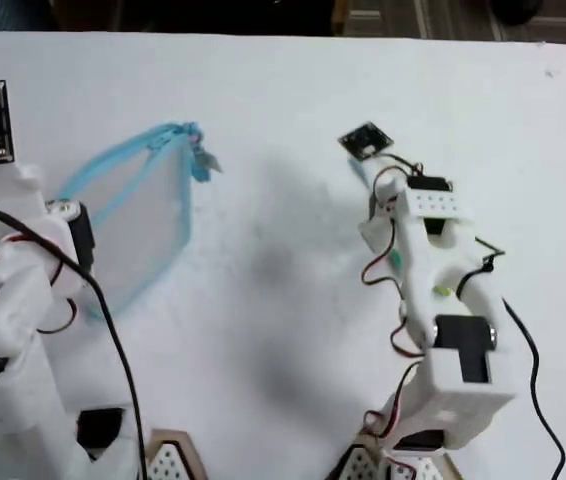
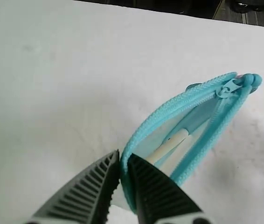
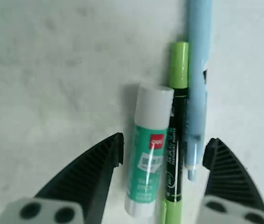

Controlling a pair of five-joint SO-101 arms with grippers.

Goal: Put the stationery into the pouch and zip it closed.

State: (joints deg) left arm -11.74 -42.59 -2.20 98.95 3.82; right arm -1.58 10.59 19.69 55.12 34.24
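**Q:** What carries the arrangement?

**A:** A white table (image 1: 263, 330), seen from above, with one arm mounted at each end of its near edge.

**Q:** How are the arms posed?

**A:** The left arm (image 1: 18, 280) is folded at the left edge, with its wrist turned toward the pouch. The right arm (image 1: 433, 260) stretches from the near edge toward the far side, and its wrist is tipped down over the tabletop.

**Q:** Where does the pouch lie?

**A:** The pouch (image 1: 148, 215), clear with a light-blue zip, rests on the left part of the table, well apart from the right arm. Its mouth gapes open.

**Q:** What is the state of each claw?

**A:** The left gripper (image 2: 123, 158) is pinched tight on the zip edge of the pouch at the end nearest the arm. The right gripper (image 3: 164, 144) is spread wide and grips nothing. It hangs above three items so that they lie between its jaws.

**Q:** Which items are these?

**A:** In descending size they are a blue pen (image 3: 198, 70), a green marker (image 3: 176, 140) and a glue stick (image 3: 148, 154). They lie parallel on the table with the marker in the middle, close against both neighbours.

**Q:** Does the pouch hold anything?

**A:** A pale stick (image 2: 169, 145) lies inside it, and the zip slider (image 2: 229, 87) sits at the far end of the pouch
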